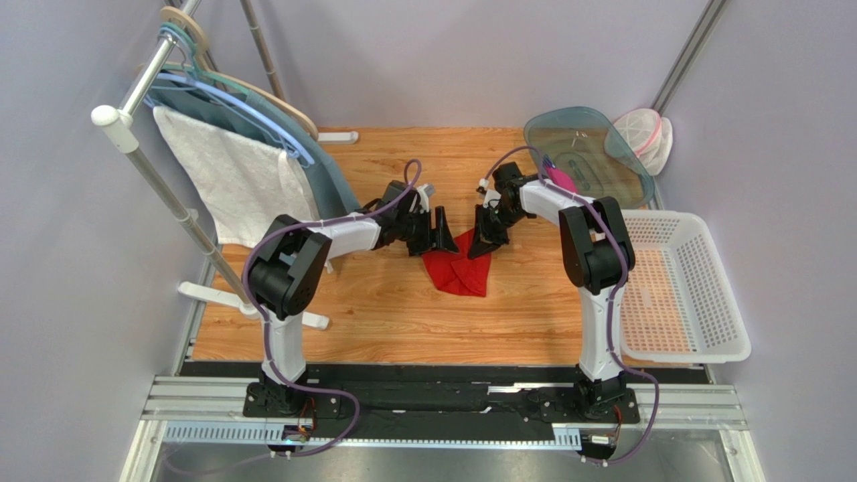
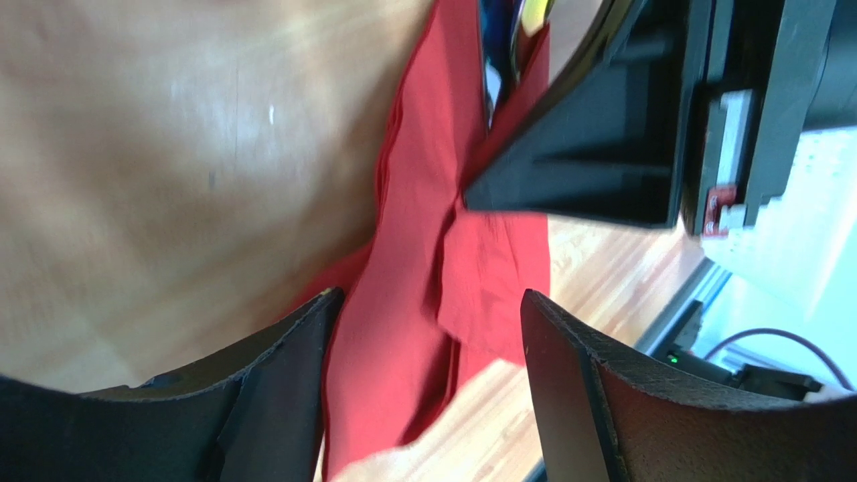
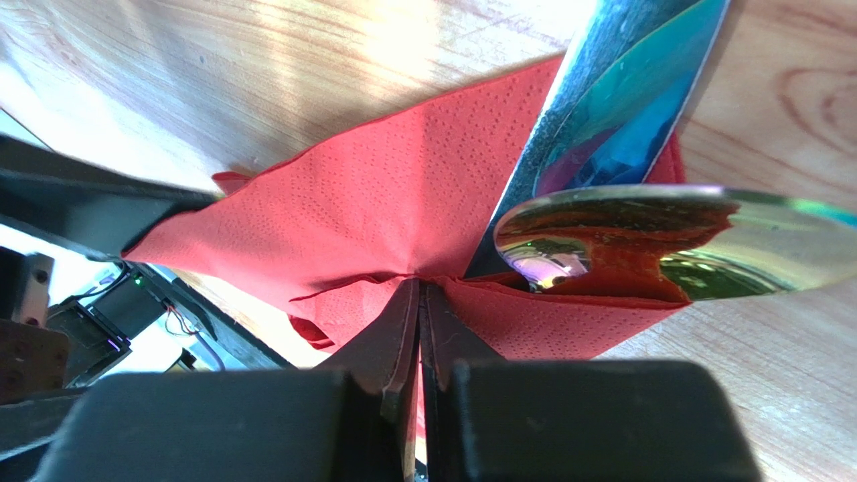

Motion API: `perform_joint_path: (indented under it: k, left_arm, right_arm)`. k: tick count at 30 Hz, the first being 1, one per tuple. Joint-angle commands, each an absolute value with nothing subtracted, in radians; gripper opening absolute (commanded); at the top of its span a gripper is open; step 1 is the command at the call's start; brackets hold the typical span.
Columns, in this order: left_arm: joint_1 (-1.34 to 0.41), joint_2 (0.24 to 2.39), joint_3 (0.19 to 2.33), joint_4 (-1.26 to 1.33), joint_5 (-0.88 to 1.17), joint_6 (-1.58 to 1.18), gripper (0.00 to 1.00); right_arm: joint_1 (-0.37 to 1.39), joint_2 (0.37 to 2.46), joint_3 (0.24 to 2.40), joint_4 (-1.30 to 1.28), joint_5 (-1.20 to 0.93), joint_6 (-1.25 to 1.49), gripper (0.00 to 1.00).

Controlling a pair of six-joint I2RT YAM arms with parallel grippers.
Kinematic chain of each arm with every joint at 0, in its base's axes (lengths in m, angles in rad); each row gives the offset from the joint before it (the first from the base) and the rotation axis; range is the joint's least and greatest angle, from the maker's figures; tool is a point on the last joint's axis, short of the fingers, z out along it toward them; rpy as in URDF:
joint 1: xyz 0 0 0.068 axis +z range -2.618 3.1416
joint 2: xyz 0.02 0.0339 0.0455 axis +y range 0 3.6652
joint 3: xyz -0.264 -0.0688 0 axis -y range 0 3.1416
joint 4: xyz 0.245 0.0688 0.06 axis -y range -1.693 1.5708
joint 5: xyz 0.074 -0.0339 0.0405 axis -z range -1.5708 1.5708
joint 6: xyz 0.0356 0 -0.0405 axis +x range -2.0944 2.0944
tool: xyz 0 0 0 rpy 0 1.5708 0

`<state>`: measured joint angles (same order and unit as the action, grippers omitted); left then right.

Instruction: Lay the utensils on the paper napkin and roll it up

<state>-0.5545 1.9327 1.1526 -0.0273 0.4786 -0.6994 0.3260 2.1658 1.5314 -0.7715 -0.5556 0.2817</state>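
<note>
Evidently the roll is only begun: the red paper napkin (image 1: 460, 271) lies bunched in the middle of the wooden tabletop (image 1: 382, 311), and the utensils (image 3: 616, 236) — a spoon bowl and a flat shiny blade — poke out of its folds. The right gripper (image 3: 418, 291) has its jaws closed on a pinched ridge of napkin. The left gripper (image 2: 431, 298) has its jaws wide apart, straddling the sheet and holding nothing. The fold should, I judge, be drawn slowly over the cutlery while the left pins the paper, since thin tissue tears and metal slips out. No writing is readable — a small red-and-white tag (image 2: 719, 196) on the right gripper is too blurred.
</note>
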Motion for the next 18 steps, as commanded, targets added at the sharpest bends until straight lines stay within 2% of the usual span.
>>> perform_joint_path:
  k: [1, 9, 18]
  left_arm:
    - [-0.551, 2.029, 1.247, -0.11, 0.531, -0.58, 0.73]
    - [-0.551, 2.112, 1.287, -0.121, 0.727, -0.584, 0.67]
    - [-0.52, 2.013, 1.184, 0.055, 0.923, -0.682, 0.62]
  right_arm:
    - [0.345, 2.244, 1.491, -0.755, -0.356, 0.236, 0.01]
    - [0.344, 2.243, 1.493, -0.759, -0.351, 0.239, 0.01]
    - [0.344, 2.244, 1.496, -0.761, -0.345, 0.239, 0.01]
